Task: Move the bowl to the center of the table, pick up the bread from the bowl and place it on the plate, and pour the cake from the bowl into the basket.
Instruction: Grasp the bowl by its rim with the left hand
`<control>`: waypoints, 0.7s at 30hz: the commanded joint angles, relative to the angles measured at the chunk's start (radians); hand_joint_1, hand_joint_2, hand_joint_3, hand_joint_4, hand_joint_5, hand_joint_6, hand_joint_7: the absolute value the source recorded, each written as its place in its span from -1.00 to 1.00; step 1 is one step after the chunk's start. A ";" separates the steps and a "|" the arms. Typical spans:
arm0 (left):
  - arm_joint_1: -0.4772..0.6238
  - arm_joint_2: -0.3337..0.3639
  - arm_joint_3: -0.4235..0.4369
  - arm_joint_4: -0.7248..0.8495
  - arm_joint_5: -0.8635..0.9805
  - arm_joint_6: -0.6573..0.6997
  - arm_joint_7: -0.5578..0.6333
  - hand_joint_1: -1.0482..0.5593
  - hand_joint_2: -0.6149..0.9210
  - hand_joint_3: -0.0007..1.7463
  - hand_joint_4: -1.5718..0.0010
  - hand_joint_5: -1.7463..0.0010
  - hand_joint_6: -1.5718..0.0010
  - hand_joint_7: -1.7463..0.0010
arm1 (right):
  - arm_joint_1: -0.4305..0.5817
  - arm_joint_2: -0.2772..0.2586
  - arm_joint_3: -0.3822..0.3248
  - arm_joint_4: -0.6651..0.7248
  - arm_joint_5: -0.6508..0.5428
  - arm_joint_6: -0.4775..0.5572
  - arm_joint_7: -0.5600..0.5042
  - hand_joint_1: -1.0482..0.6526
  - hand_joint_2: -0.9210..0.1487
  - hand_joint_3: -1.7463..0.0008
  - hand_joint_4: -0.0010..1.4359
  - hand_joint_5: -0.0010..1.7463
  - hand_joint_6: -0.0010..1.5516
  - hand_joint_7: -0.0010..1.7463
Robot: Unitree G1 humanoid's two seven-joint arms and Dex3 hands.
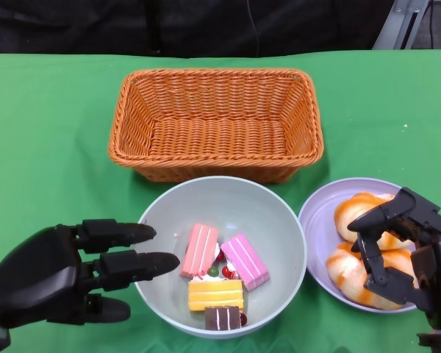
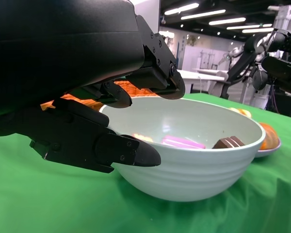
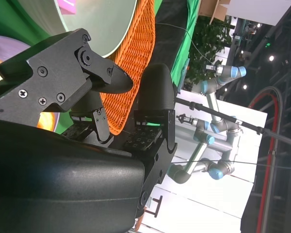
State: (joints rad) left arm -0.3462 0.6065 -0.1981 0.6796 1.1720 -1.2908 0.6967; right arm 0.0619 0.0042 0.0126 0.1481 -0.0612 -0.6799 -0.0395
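The left hand (image 1: 55, 283) reaches in beside the bowl (image 1: 279, 220) with its fingers (image 1: 136, 265) stretched out and spread, their tips at the bowl's near-left rim; the left wrist view shows upper fingers just over the rim and a lower one (image 2: 121, 150) against the outer wall, but whether they actually grip it I cannot tell, and nothing else is in the hand. The right hand (image 1: 400, 246) hangs over the plate (image 1: 320, 213) with its fingers curved and apart above the bread (image 1: 356, 209), holding nothing; whether the tips touch the bread is not clear. The bowl sits in the middle of the near side of the table, just in front of the basket (image 1: 217, 121) and touching or nearly touching the plate on its right. Inside the bowl lie several cake pieces (image 1: 217, 268): two pink, one yellow, one brown, with a few small red and green bits between them. Two glazed bread rolls lie on the plate. A green cloth (image 1: 51, 147) covers the table. Beyond it the wrist views show a bright hall with ceiling lights (image 2: 201, 15), white tables and other robot arms (image 3: 218, 131).
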 commanded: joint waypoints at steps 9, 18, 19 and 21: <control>-0.071 0.076 -0.244 -0.003 0.138 0.163 0.326 -0.15 1.00 -0.77 0.26 0.98 0.30 0.98 | 0.009 0.009 -0.011 -0.011 0.000 0.001 -0.012 0.20 -0.39 -0.14 0.01 0.78 -0.08 0.45; -0.215 0.056 -0.534 0.107 0.267 0.291 0.567 -0.13 1.00 -0.71 0.18 0.96 0.22 0.97 | 0.008 0.025 -0.014 0.005 -0.006 -0.011 -0.024 0.17 -0.45 -0.09 0.03 0.78 -0.08 0.45; -0.221 0.055 -0.548 0.118 0.263 0.300 0.583 -0.13 1.00 -0.71 0.18 0.96 0.22 0.97 | 0.009 0.024 -0.013 0.002 -0.002 -0.005 -0.020 0.17 -0.45 -0.09 0.03 0.78 -0.08 0.44; -0.230 0.055 -0.574 0.134 0.257 0.314 0.609 -0.14 1.00 -0.73 0.18 0.96 0.25 0.99 | 0.010 0.023 -0.010 0.000 0.002 0.000 -0.016 0.18 -0.44 -0.10 0.02 0.79 -0.08 0.44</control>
State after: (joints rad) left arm -0.5628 0.6483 -0.7534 0.7981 1.4365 -0.9855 1.2761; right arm 0.0675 0.0318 0.0108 0.1475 -0.0641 -0.6802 -0.0545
